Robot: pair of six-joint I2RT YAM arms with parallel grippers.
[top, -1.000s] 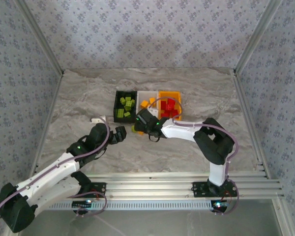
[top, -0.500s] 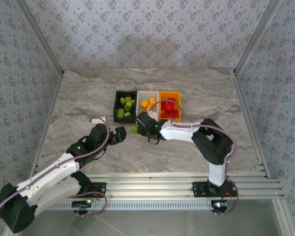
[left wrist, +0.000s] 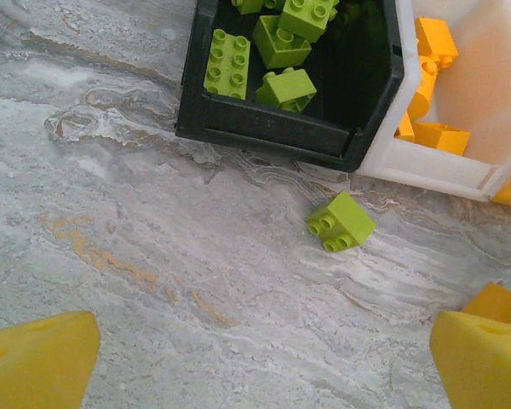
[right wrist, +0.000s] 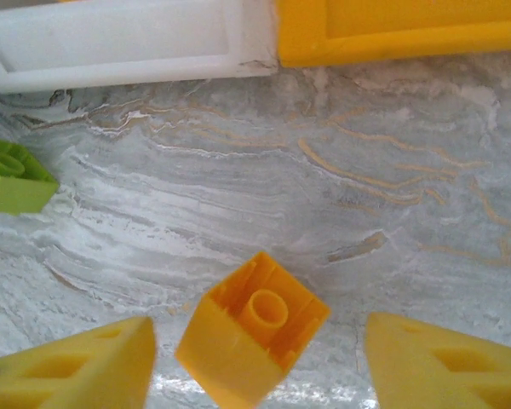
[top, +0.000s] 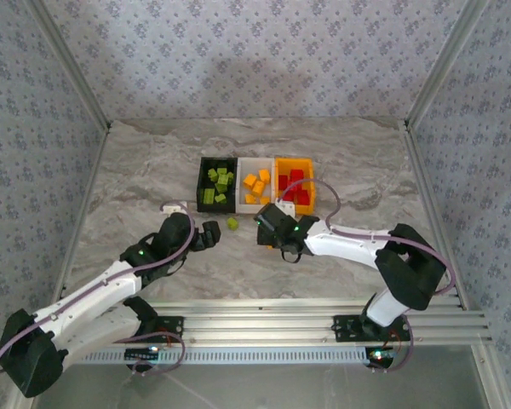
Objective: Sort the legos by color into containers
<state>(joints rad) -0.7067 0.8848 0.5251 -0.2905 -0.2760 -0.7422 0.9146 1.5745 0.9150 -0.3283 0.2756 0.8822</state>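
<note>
Straddling a tilted orange-yellow brick [right wrist: 254, 336], the right gripper [right wrist: 255, 358] keeps its fingers spread, clear of it, its arm stretched low toward the bins [top: 256, 159]. The left gripper [left wrist: 264, 358] gapes wide near a loose lime brick [left wrist: 341, 221] before the black bin [left wrist: 272, 136]. Grey marble tabletop [top: 145, 170]; patterned wallpaper [top: 238, 60] around.

Left end effector [left wrist: 264, 362] spread wide, right end effector [right wrist: 255, 362] parted, both stretched forward, angled inward.

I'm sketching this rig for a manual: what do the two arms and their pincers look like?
The left arm and right arm have white links and black joints. A lilac cable loops along each, with small green lights. The pincer fingers are yellow.
</note>
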